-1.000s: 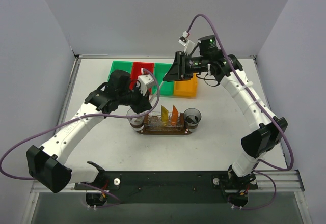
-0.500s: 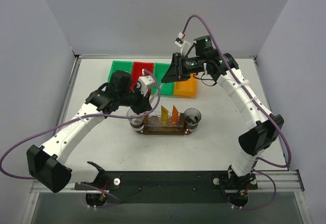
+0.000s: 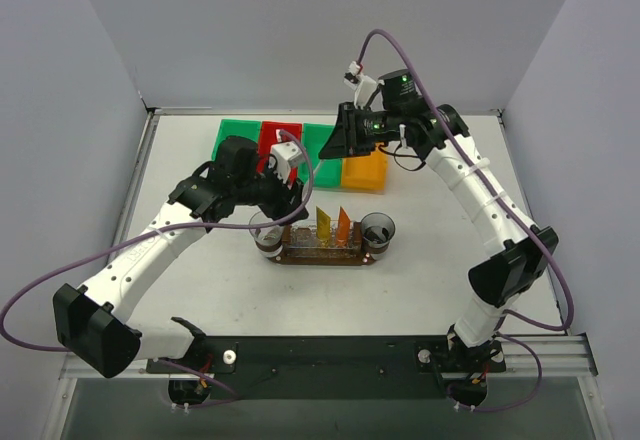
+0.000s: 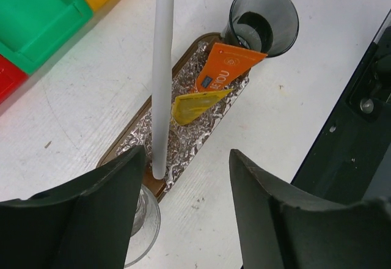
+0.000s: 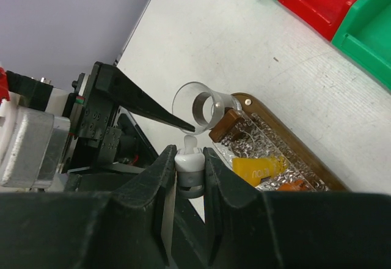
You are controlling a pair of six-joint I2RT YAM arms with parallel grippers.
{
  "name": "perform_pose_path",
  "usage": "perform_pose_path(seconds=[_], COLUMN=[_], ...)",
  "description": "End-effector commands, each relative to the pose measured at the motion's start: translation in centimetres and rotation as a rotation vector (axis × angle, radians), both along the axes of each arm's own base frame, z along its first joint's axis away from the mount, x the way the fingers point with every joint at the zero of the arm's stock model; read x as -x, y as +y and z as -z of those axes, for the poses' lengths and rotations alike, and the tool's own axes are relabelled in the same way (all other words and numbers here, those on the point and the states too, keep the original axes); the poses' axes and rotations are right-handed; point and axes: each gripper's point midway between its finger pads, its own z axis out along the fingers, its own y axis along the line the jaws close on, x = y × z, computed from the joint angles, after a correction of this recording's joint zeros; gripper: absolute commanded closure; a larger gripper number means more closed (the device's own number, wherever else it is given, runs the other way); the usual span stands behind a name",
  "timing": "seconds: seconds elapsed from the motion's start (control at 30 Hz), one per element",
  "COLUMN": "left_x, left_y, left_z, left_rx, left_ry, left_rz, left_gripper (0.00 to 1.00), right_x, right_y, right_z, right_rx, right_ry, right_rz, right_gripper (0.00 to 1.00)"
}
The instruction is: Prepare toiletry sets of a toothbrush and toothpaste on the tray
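**Top view.** The tray (image 3: 325, 256) lies mid-desk (image 3: 420, 290), with a clear cup (image 3: 264, 232) at its left end and a dark cup (image 3: 378, 232) at its right. A yellow tube (image 3: 323, 222) and an orange tube (image 3: 343, 223) stand propped on it. The left claw (image 3: 285, 198) hangs over the clear-cup end. The right claw (image 3: 335, 143) is higher, over the row of bins (image 3: 237, 140). The toothbrush is too thin to make out here.

**Left wrist.** The left claw (image 4: 186, 159) is spread wide and holds nothing. The toothbrush (image 4: 162, 73) runs down between its fingers (image 4: 104, 202), much nearer the one on the picture's left. Whether it touches that finger I cannot tell. Its lower end hangs over the tray's (image 4: 122, 150) rim, beside the clear cup (image 4: 145, 223). Further along, the yellow tube (image 4: 195, 105) and orange tube (image 4: 226, 67) lean on the foil, and the dark cup (image 4: 263, 21) sits at the far end.

**Right wrist.** The right claw (image 5: 188, 156) is closed tight on the white-and-grey butt of the toothbrush (image 5: 189, 166), seen end-on. Beyond it are the clear cup (image 5: 204, 107), the tray (image 5: 293, 143) and the yellow tube (image 5: 256, 168). One black finger of the left claw (image 5: 149, 107) reaches to the cup.
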Motion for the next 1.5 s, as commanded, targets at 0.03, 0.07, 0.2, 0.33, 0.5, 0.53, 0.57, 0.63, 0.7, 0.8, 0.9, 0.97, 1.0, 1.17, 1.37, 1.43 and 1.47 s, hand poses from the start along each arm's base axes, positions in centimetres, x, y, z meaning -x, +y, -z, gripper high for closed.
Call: perform_pose_path(seconds=[0.03, 0.07, 0.2, 0.33, 0.5, 0.53, 0.57, 0.63, 0.7, 0.8, 0.9, 0.97, 1.0, 1.17, 1.37, 1.43, 1.47], left_x=[-0.8, -0.8, -1.5, -4.0, -4.7, -4.4, -4.3, -4.7, -5.3, -6.0, -6.2, -6.1, -5.9, -5.6, -5.2, -5.1, -5.1], left_y=[-1.7, -1.7, -0.5, 3.5, 6.4, 6.1, 6.0, 6.4, 7.4, 9.6, 10.8, 11.1, 11.3, 12.3, 12.5, 12.6, 12.7], left_z=[-5.2, -5.6, -7.1, -8.1, -8.7, -8.8, -9.0, -8.9, -8.7, -7.2, -6.5, -6.5, -6.4, -5.9, -5.6, -5.5, -5.5], left_rx=[0.159, 0.177, 0.255, 0.355, 0.377, 0.388, 0.397, 0.397, 0.391, 0.306, 0.261, 0.266, 0.264, 0.235, 0.225, 0.219, 0.216], left_ry=[-0.090, -0.085, -0.100, -0.142, -0.159, -0.158, -0.157, -0.152, -0.147, -0.120, -0.112, -0.096, -0.089, -0.078, -0.077, -0.079, -0.081], left_rz=[-0.003, -0.013, -0.092, -0.286, -0.383, -0.361, -0.356, -0.393, -0.460, -0.594, -0.663, -0.690, -0.699, -0.756, -0.758, -0.763, -0.766], left_gripper=[0.32, 0.32, 0.32, 0.33, 0.32, 0.31, 0.31, 0.32, 0.31, 0.31, 0.30, 0.30, 0.30, 0.30, 0.30, 0.30, 0.30], right_x=[0.8, 1.0, 1.9, 2.5, 3.5, 3.6, 3.8, 4.3, 4.3, 5.3, 6.2, 6.6, 6.7, 6.8, 6.4, 6.3, 6.1], right_y=[-0.9, -1.0, -0.4, -0.3, -0.3, -0.2, 0.0, 0.6, 0.7, 1.8, 2.7, 3.3, 3.3, 4.1, 4.7, 4.9, 5.0], right_z=[-3.9, -4.2, -4.8, -4.8, -4.3, -4.3, -4.1, -3.9, -3.5, -2.6, -1.5, -0.7, -0.5, 2.0, 3.7, 4.4, 4.6], right_rx=[0.007, 0.013, 0.042, 0.076, 0.133, 0.139, 0.148, 0.167, 0.201, 0.249, 0.294, 0.341, 0.356, 0.431, 0.455, 0.454, 0.451], right_ry=[-0.163, -0.187, -0.257, -0.297, -0.349, -0.358, -0.361, -0.376, -0.399, -0.429, -0.444, -0.466, -0.477, -0.496, -0.519, -0.520, -0.523], right_rz=[0.029, 0.025, 0.014, 0.030, 0.038, 0.035, 0.028, 0.017, 0.020, -0.013, -0.038, -0.044, -0.045, -0.072, -0.085, -0.086, -0.083], right_gripper=[1.00, 1.00, 1.00, 1.00, 1.00, 1.00, 1.00, 1.00, 1.00, 1.00, 1.00, 1.00, 1.00, 1.00, 1.00, 1.00, 1.00])
